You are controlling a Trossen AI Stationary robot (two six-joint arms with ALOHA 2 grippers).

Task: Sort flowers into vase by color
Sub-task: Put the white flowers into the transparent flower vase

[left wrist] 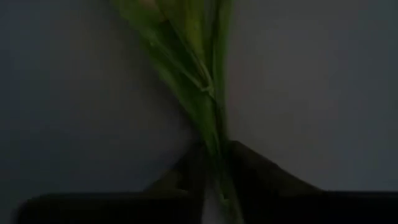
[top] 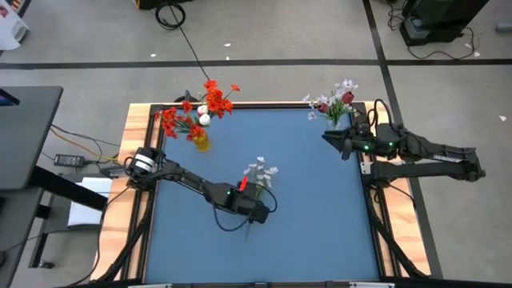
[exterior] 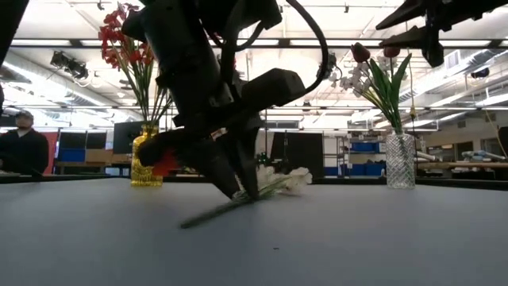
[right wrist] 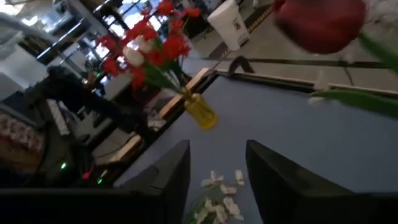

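A white flower (top: 260,171) on a long green stem lies flat mid-table, also seen as the flower (exterior: 286,179) in the low view. My left gripper (top: 253,200) is down on its stem, shut on it. A yellow vase (top: 200,141) at the far left holds red blooms and a couple of white ones. A clear vase (top: 336,118) at the far right holds white, pink and dark red flowers. My right gripper (right wrist: 217,177) hovers open, raised beside the clear vase, touching nothing. My left gripper pinches the white flower's stem (left wrist: 216,155) between its two fingers (left wrist: 252,171), about midway along, below the leaves. The fingers come from above, slanting down, and lie across the stem. The flower lies on the table, its cut end (exterior: 187,225) and blooms resting there.
The blue table top (top: 312,208) is framed by a wooden edge (top: 136,128). The yellow vase (exterior: 147,165) and clear vase (exterior: 401,159) stand near the far edge. A dark red bloom (right wrist: 320,22) is close before the right wrist camera. A person (exterior: 20,147) sits beyond the table.
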